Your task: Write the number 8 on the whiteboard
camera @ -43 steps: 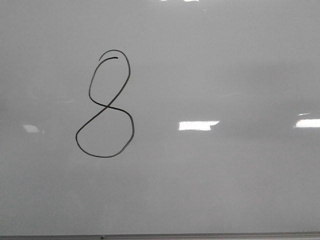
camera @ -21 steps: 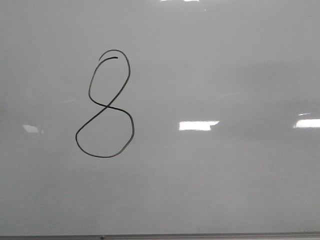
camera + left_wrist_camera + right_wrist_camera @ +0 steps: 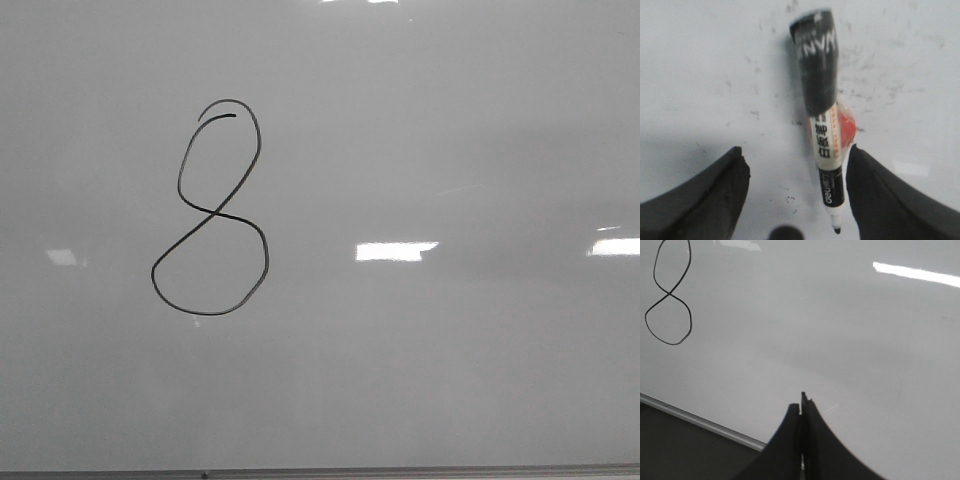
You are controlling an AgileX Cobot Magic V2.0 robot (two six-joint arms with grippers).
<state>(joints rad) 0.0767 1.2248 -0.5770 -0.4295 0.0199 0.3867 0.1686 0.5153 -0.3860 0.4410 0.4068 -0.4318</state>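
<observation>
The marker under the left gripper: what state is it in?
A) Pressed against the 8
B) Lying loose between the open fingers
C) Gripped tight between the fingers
B: the marker lies on a scuffed white surface between the spread fingers of the left gripper, touching neither, with no drawn line near it.

The number 8 [image 3: 669, 295] loses its top to the right wrist view's edge. In the left wrist view a marker [image 3: 822, 115] is clear — its cap lettering readable — partly hiding a red-orange object [image 3: 846, 125].
</observation>
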